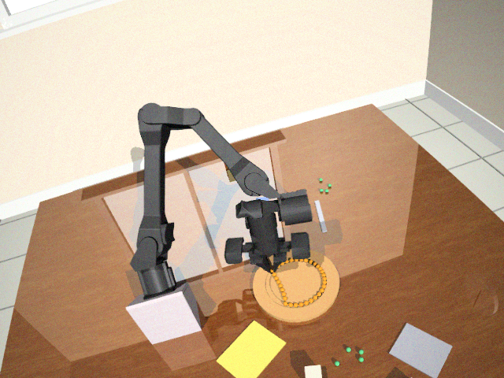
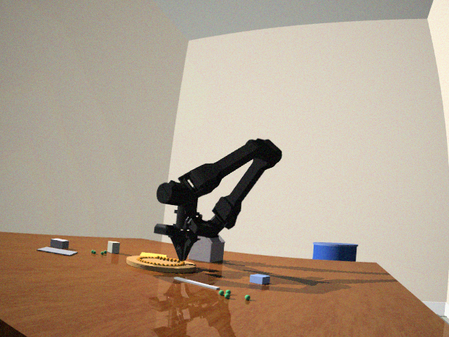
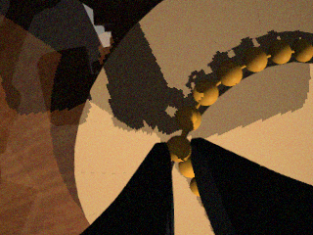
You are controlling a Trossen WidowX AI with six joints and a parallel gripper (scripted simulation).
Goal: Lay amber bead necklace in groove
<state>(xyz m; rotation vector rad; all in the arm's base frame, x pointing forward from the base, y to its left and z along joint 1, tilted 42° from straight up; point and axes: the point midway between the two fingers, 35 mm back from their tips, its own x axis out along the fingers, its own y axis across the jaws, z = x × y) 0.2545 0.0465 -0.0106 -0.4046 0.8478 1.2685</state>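
Your table (image 1: 406, 244) is glossy brown wood and carries everything else. The arm (image 1: 150, 195) rises from a pale base block (image 1: 162, 315) at the left of the top view, folds at the elbow and reaches down over the board. The board (image 1: 301, 315) is a round tan disc lying flat near the table's middle, with thin dark groove lines visible on its left part. A blue tub (image 2: 334, 251) stands far off at the table's back edge in the exterior view. A yellow sheet (image 1: 250, 350) lies just in front of the board, a grey sheet (image 1: 420, 350) well to its right. You have the gripper (image 1: 270, 266) pointing straight down at the board's rear left edge, fingers nearly together and pinched on the necklace (image 1: 315, 294). In the wrist view the two dark fingers converge on a single amber bead, with the strand running up and right from it. The rest of the necklace lies as a loop on the board's top face; whether it sits in the groove you cannot tell. A thin grey bar (image 1: 320, 215) lies behind the board. Small green beads (image 1: 324, 186) sit in clusters, one behind the board and one (image 1: 352, 354) near the front edge.
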